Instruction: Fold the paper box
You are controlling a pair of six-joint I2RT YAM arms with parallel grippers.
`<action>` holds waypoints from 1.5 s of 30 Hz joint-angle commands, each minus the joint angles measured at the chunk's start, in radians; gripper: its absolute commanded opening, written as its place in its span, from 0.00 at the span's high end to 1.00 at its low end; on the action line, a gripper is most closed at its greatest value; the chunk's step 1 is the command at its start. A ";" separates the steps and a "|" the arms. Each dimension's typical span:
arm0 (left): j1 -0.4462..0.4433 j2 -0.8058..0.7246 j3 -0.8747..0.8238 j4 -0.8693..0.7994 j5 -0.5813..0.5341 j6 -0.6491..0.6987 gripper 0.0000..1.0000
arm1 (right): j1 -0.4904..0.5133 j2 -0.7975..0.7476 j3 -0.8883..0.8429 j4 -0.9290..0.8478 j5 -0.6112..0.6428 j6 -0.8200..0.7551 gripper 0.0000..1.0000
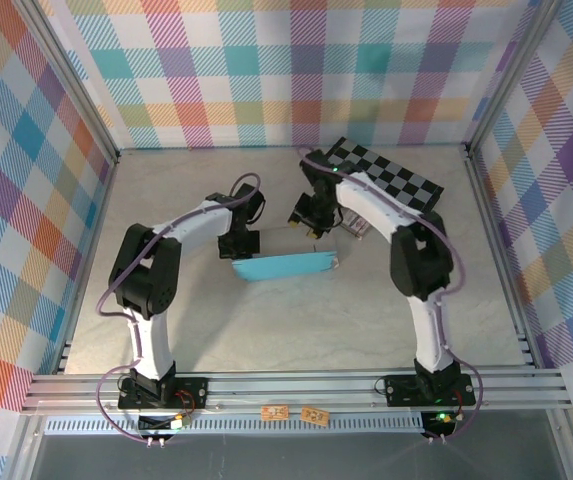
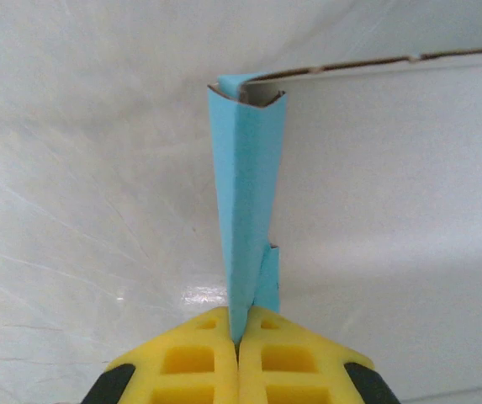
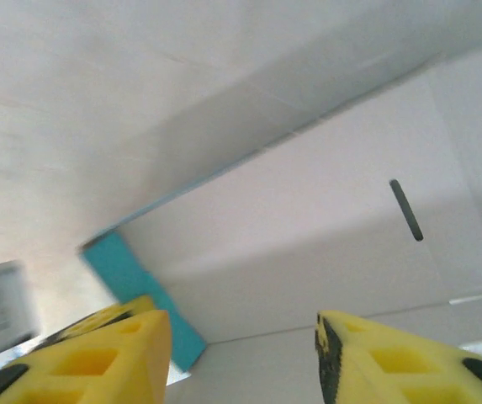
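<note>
The left pincer [image 2: 239, 330] is closed tight, its yellow pads [image 2: 194, 358] nipping a thin teal flap of the paper box [image 1: 286, 266], which lies mid-tabletop [image 1: 296, 330] between the arms. The right pincer [image 3: 241, 328] stands apart and empty over the smooth grey-white inner panel. Folding seems half done; I think a wall must be raised next.

Both arms rose from their near bases and bent inward, elbows bowed outward. The left arm [image 1: 181, 232] reached right and far, its pincer [image 2: 239, 326] pointing down, yellow fingers [image 2: 192, 360] pressed together on a thin flap of the paper box [image 2: 245, 194]. The right arm [image 1: 391, 212] arched left, its pincer [image 3: 242, 326] with fingers [image 3: 110, 358] standing apart.
</note>
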 commanded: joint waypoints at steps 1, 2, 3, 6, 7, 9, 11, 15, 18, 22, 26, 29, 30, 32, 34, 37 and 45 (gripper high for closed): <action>-0.006 -0.131 0.014 0.044 -0.090 0.084 1.00 | 0.001 -0.174 -0.007 0.052 0.140 0.023 0.49; -0.007 -0.149 0.019 0.053 -0.095 0.103 1.00 | 0.001 -0.205 -0.005 0.054 0.162 0.023 0.48; -0.007 -0.164 0.019 0.062 -0.104 0.113 1.00 | 0.001 -0.229 -0.004 0.052 0.179 0.024 0.48; -0.006 -0.214 0.010 0.094 -0.127 0.144 1.00 | -0.003 -0.298 -0.017 0.053 0.218 0.031 0.48; -0.006 -0.230 0.009 0.102 -0.137 0.153 1.00 | -0.004 -0.321 -0.023 0.055 0.224 0.033 0.48; -0.006 -0.241 0.015 0.100 -0.150 0.176 1.00 | -0.007 -0.357 -0.041 0.056 0.233 0.033 0.48; -0.006 -0.232 0.043 0.068 -0.165 0.198 1.00 | -0.009 -0.390 -0.065 0.050 0.244 0.039 0.48; -0.009 -0.268 0.017 0.093 -0.190 0.216 1.00 | -0.010 -0.456 -0.131 0.073 0.268 0.037 0.48; -0.010 -0.352 -0.052 0.188 -0.193 0.239 1.00 | -0.010 -0.501 -0.186 0.093 0.274 0.033 0.48; -0.010 -0.447 -0.125 0.308 -0.139 0.300 1.00 | -0.010 -0.549 -0.248 0.102 0.282 0.049 0.48; -0.010 -0.526 -0.186 0.402 -0.114 0.346 1.00 | -0.010 -0.586 -0.290 0.130 0.295 0.100 0.48; -0.010 -0.558 -0.210 0.443 -0.090 0.368 1.00 | -0.010 -0.583 -0.270 0.144 0.297 0.161 0.45; -0.010 -0.564 -0.209 0.443 -0.091 0.370 1.00 | -0.009 -0.579 -0.254 0.147 0.297 0.183 0.45; -0.010 -0.578 -0.217 0.459 -0.085 0.372 1.00 | -0.010 -0.568 -0.228 0.147 0.295 0.242 0.44; -0.010 -0.594 -0.234 0.485 -0.074 0.370 1.00 | -0.010 -0.556 -0.206 0.146 0.300 0.303 0.43; -0.010 -0.609 -0.249 0.499 -0.055 0.363 1.00 | -0.011 -0.535 -0.164 0.138 0.313 0.379 0.43; -0.019 -0.620 -0.244 0.531 -0.069 0.343 1.00 | -0.015 -0.501 -0.123 0.146 0.369 0.546 0.45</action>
